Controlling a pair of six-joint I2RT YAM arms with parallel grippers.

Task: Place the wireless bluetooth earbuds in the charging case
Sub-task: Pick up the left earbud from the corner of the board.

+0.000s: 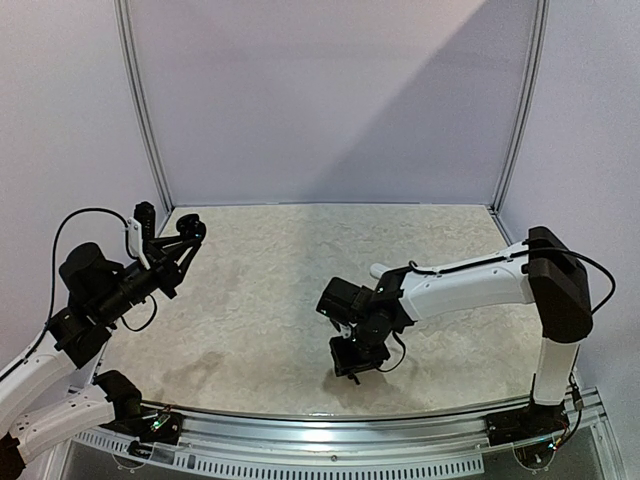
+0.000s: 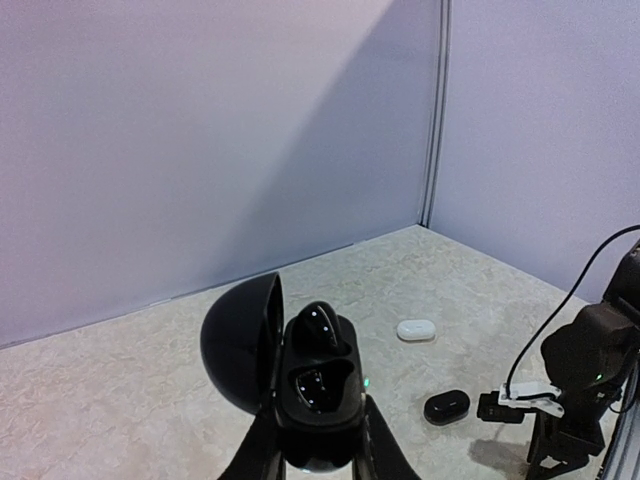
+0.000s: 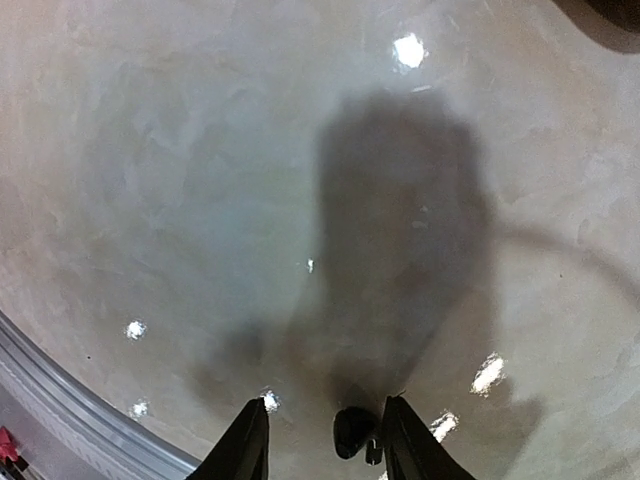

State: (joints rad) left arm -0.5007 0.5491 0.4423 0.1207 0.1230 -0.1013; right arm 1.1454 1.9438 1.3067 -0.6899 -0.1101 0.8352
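Over the table (image 1: 260,290), the views show left tool (image 2: 318,415) pinching case (image 2: 318,385), right tool (image 3: 325,403) spread around earbud (image 3: 350,432).

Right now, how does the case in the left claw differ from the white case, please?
The held case is black, the white case white. The held case's lid is open; the white case is shut. The left claw grips the held case; the white case lies loose. Both are rounded.
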